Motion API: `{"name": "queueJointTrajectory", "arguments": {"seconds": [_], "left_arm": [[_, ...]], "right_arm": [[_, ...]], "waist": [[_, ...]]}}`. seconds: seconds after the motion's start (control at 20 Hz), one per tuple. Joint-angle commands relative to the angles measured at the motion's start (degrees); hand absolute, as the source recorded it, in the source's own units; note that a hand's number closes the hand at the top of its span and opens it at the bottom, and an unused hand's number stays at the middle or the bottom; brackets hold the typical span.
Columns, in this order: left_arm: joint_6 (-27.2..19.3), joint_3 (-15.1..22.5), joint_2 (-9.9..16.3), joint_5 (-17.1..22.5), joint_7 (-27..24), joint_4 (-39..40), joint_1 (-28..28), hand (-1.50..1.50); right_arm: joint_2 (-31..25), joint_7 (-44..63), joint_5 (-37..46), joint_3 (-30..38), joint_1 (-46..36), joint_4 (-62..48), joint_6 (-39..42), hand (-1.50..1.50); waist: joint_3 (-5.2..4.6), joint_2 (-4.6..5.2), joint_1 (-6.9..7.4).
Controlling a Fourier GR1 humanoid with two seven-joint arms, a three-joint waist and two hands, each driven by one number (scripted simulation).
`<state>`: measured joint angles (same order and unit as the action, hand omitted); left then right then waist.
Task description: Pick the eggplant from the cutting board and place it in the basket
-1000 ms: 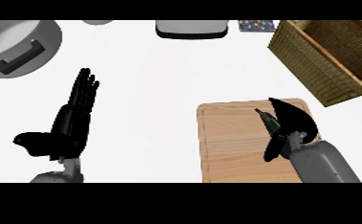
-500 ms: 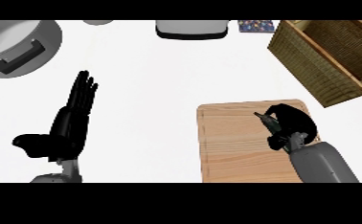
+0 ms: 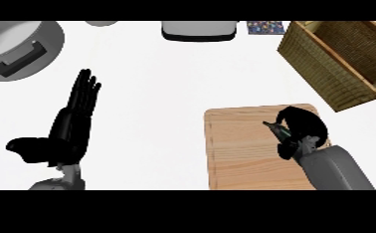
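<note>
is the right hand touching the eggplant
Touching. In the head view the right hand is curled over the eggplant on the cutting board; only the stem end pokes out from under the fingers.

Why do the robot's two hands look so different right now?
The left hand is open with straight fingers, resting over the bare counter. The right hand is curled over the cutting board, apparently round the eggplant, which it mostly hides. Both hands are black on grey forearms.

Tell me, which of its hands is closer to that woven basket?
Right. The right hand is on the cutting board, just below the basket; the left hand rests open far across the counter.
</note>
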<state>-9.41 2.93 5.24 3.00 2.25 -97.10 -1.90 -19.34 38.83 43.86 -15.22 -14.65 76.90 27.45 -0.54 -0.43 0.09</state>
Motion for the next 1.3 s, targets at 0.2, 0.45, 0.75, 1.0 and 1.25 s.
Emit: {"name": "queueJointTrajectory", "arguments": {"seconds": [0.2,0.45,0.75,1.0,1.25], "left_arm": [[1.5,1.4,-0.9,-0.3,-2.1,1.4,-1.3,0.00],[2.7,2.6,-0.7,-0.4,-1.7,1.2,-2.1,0.00],[3.1,3.0,-0.8,-0.3,-1.2,1.4,-4.0,0.00],[2.3,4.2,-2.0,-1.3,-0.9,2.9,-3.8,0.00],[2.8,3.0,-1.3,-0.8,-2.2,3.9,-2.7,0.00]], "right_arm": [[10.0,12.9,5.1,8.1,-15.3,-13.8,-11.2,1.50],[6.8,24.2,11.0,15.4,-25.5,-19.1,-21.6,1.50],[7.7,27.9,17.9,18.3,-37.0,-25.6,-34.7,1.50],[9.5,27.5,24.1,19.1,-44.1,-27.6,-46.9,1.50],[9.6,28.5,29.3,20.9,-53.8,-32.3,-52.2,1.50]], "waist": [[0.62,1.67,3.29],[0.60,3.38,7.08],[0.61,3.21,8.42],[0.53,2.73,7.37],[0.42,2.34,6.70]]}}
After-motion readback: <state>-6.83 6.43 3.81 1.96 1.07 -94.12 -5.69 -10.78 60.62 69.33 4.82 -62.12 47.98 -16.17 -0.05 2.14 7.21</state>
